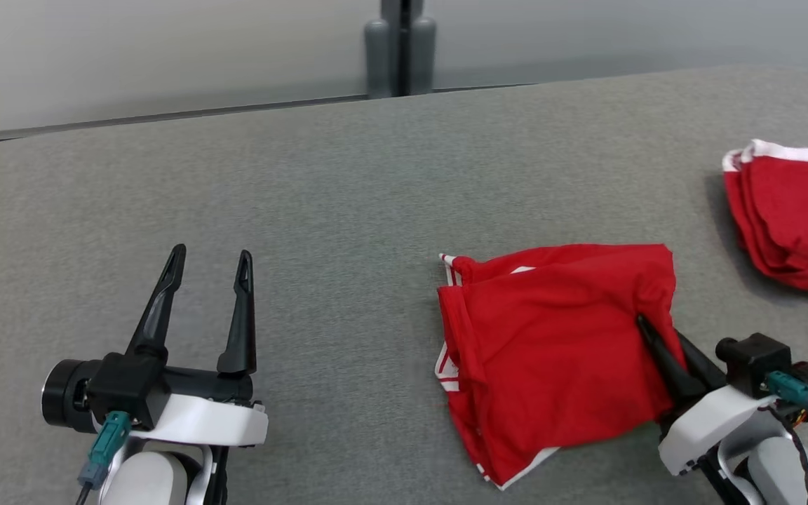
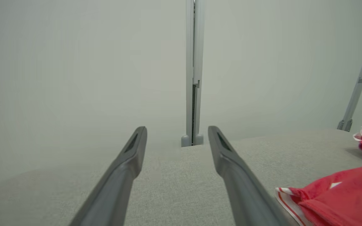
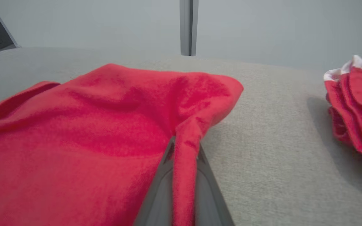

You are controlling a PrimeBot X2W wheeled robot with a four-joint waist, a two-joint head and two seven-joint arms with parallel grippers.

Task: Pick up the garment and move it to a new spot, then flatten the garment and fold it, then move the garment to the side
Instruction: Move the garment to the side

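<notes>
My right end effector is pinching a thin fold on the right edge of the red garment, near-right on the bench. My left end effector is wide open. I reckon that shallow bite slips when I lift.

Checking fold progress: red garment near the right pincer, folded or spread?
Folded. The red garment lies doubled in layers, white-trimmed edges stacked at its left; the right pincer is shut on its edge.

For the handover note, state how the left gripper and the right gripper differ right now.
The left gripper stands open; the right gripper is shut. The left gripper holds nothing, over bare grey table; the right gripper pinches an edge fold of the red garment. Both have long dark fingers.
</notes>
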